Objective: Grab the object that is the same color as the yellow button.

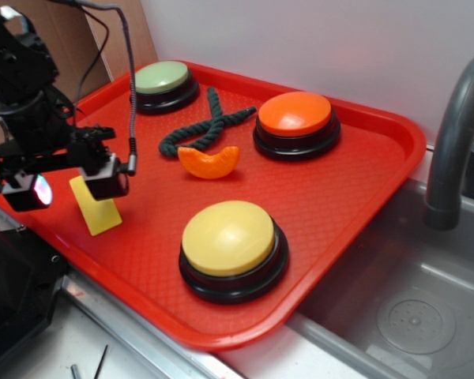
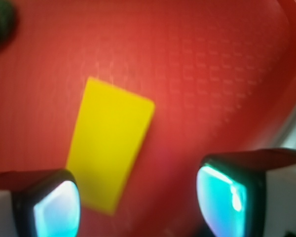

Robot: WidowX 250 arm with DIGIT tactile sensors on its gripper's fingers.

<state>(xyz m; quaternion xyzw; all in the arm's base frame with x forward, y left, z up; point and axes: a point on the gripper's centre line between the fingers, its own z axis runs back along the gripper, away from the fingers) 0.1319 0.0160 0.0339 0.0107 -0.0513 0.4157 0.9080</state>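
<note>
One tray [image 1: 363,189] holds three buttons, the yellow button [image 1: 229,237] at 6 o'clock; spread jaws of the gripper [image 2: 138,197] hover over one yellow wedge [image 2: 111,143].

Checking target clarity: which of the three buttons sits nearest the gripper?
The yellow button, at the tray's front; the green and orange buttons sit farther back.

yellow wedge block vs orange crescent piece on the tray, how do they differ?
Colour: the small bright yellow wedge block is yellow; the orange crescent-shaped piece is orange.
Shape: the wedge has flat faces and straight edges; the crescent is curved.
Place: the wedge lies under the gripper near the tray's left edge; the crescent lies mid-tray beside the dark green rope.
Both rest on the red plastic tray.
</note>
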